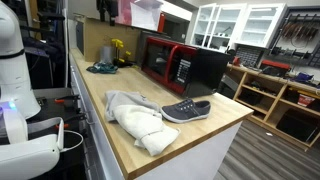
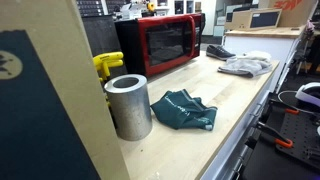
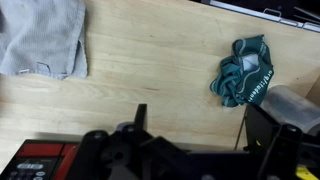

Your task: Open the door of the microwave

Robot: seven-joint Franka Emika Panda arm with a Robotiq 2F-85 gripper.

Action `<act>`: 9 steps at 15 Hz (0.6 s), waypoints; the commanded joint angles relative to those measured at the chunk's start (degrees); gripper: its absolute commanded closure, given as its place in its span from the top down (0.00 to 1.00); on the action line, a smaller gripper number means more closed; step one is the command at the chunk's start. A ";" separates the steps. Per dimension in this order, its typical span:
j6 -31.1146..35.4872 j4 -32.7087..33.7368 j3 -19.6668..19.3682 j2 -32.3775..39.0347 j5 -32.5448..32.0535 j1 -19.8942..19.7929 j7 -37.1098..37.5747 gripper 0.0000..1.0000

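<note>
The microwave (image 1: 185, 65) stands at the back of the wooden counter, black with red front trim. Its door (image 1: 157, 60), dark glass in a red frame, lies flat against the front in both exterior views (image 2: 163, 42). The microwave body also shows in an exterior view (image 2: 128, 40). In the wrist view my gripper (image 3: 200, 125) hangs above the counter with its two dark fingers wide apart and nothing between them. A red-edged corner with buttons (image 3: 35, 160) shows at the bottom left of that view. My gripper shows at the top edge of the first exterior view.
A dark shoe (image 1: 186, 110) and a pale grey cloth (image 1: 135, 118) lie near the counter's front end. A teal cloth (image 2: 185, 110), a metal cylinder (image 2: 128, 105) and a yellow object (image 2: 108, 65) sit at the other side of the microwave. The wrist view shows both cloths (image 3: 243, 72) (image 3: 45, 35).
</note>
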 commanded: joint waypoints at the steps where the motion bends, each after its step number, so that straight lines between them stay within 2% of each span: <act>1: -0.12 0.10 0.40 0.06 0.32 -0.53 -0.28 1.00; 9: 1.61 0.71 0.70 1.16 0.65 -0.64 0.51 1.00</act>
